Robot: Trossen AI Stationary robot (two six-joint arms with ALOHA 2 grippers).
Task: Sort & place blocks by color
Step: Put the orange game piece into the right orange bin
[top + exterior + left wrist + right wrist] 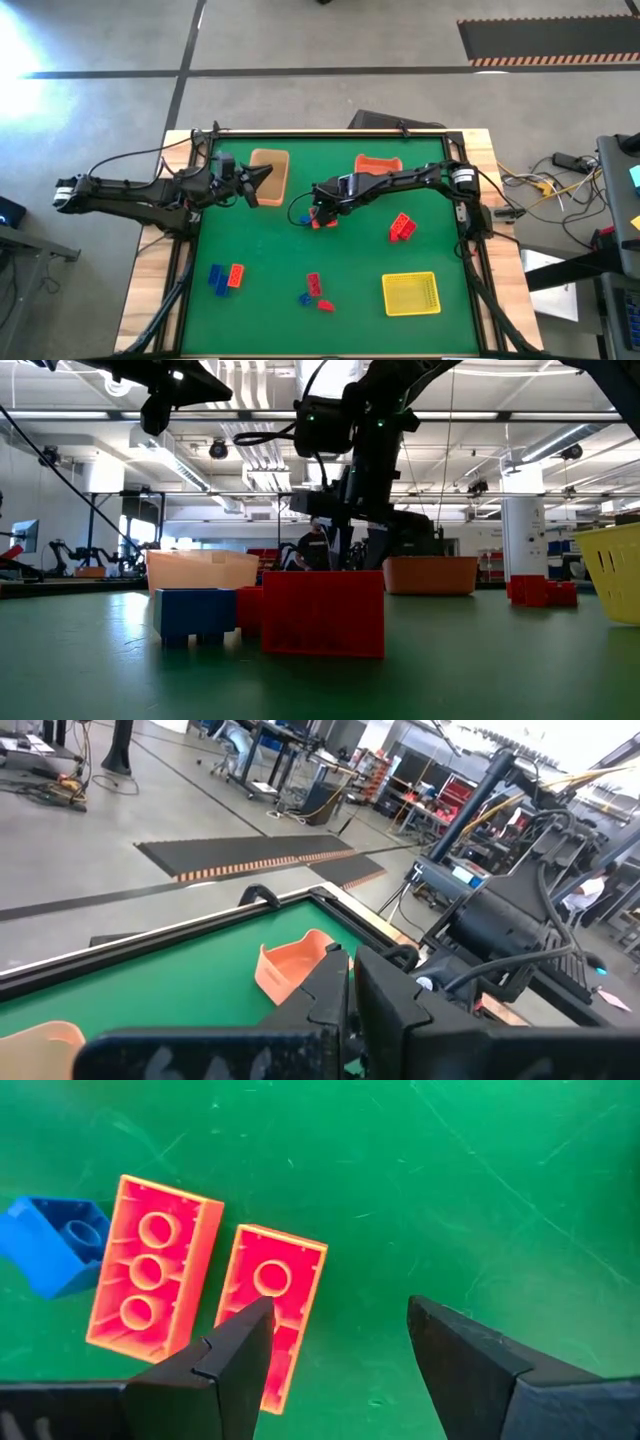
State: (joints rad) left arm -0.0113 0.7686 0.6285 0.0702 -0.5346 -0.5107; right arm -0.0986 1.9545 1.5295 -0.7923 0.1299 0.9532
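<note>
Jaws spread wide on right gripper [340, 1345] – nothing held, hovering low over two red blocks [215, 1295] lying side by side, blue block [50, 1245] touching farther one. Cluster sits mid-mat, between tan bin [270, 172] and orange bin [378, 164]. Left gripper [268, 176] pinched together, empty, over tan bin.

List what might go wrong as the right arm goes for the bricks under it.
1. The right hand is open but off-centre: one finger overlaps the nearer orange brick, so descending may press on it rather than straddle it.
2. A second orange brick and a blue brick lie close beside it; closing could nudge or catch them.
3. The shut left hand waits over the tan bin, near the right arm's likely path.
</note>
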